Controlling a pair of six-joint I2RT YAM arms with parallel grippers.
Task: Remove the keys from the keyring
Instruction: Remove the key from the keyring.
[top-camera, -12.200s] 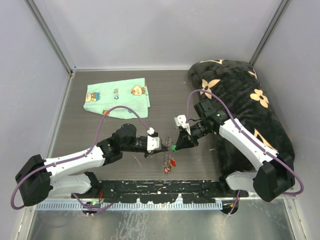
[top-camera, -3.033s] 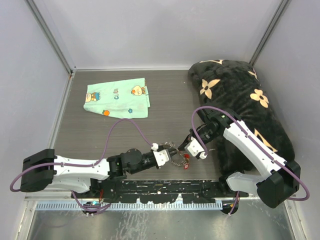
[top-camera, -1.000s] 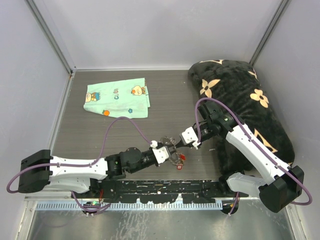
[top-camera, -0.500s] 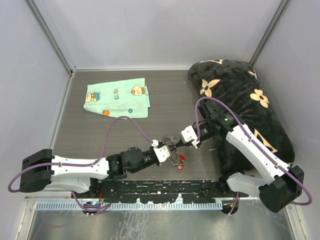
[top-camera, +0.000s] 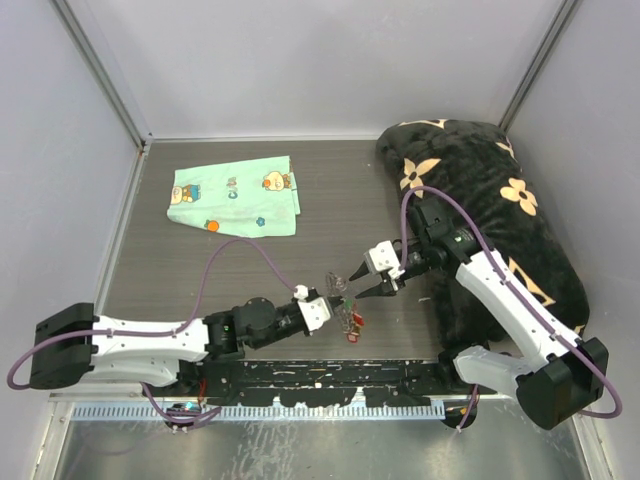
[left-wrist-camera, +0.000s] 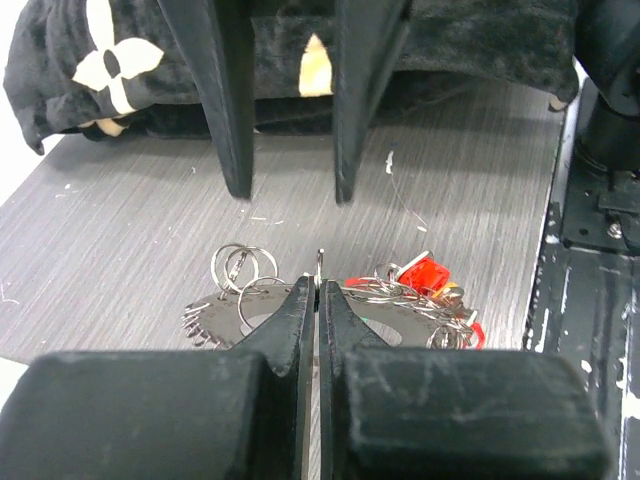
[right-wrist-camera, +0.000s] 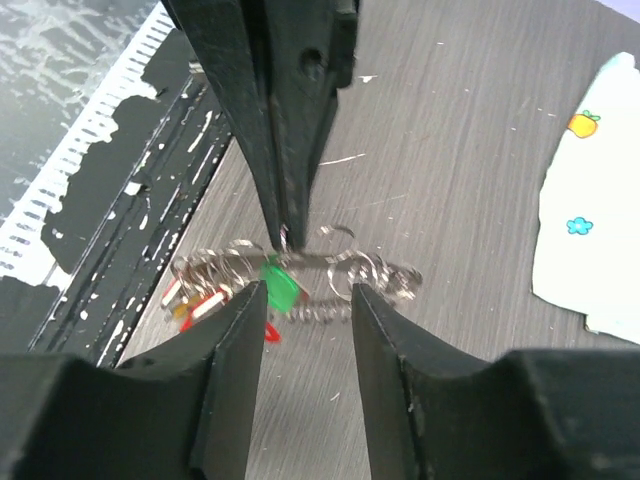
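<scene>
**Task object.** The keyring (top-camera: 342, 298) is a thin silver wire loop. Its rim is fringed with small silver pieces, like the teeth of a gear. It sits low in the centre of the top view, held up above the desk (top-camera: 200, 260), between the two end effectors. The keys (top-camera: 350, 322) are bunched at the lower right of the loop, and red and green plastic heads show among them. In the left wrist view, two small split rings (left-wrist-camera: 243, 265) lie at the left part of the loop.

**Limits of view.**
- In the top view the bunch is too small to count the keys.
- In the left wrist view the closed fingers cover the middle of the loop.
- No view shows which keys are threaded on the wire and which only lie against it.

**End effectors.**
- The left end effector (top-camera: 330, 295) is clenched on the keyring. Its fingers (left-wrist-camera: 300, 310) are pressed together on the wire, and a short bit of wire stands up between the tips.
- The right end effector (top-camera: 355, 287) is released, with the jaws partly apart and nothing between them. Its tips hang just beside the keyring, to the upper right in the top view. Contact with the wire cannot be told.

**Surroundings.** A mint-green cloth (top-camera: 235, 195) lies at upper left, and a black plush blanket (top-camera: 480, 190) with cream flowers lies along the right side
</scene>
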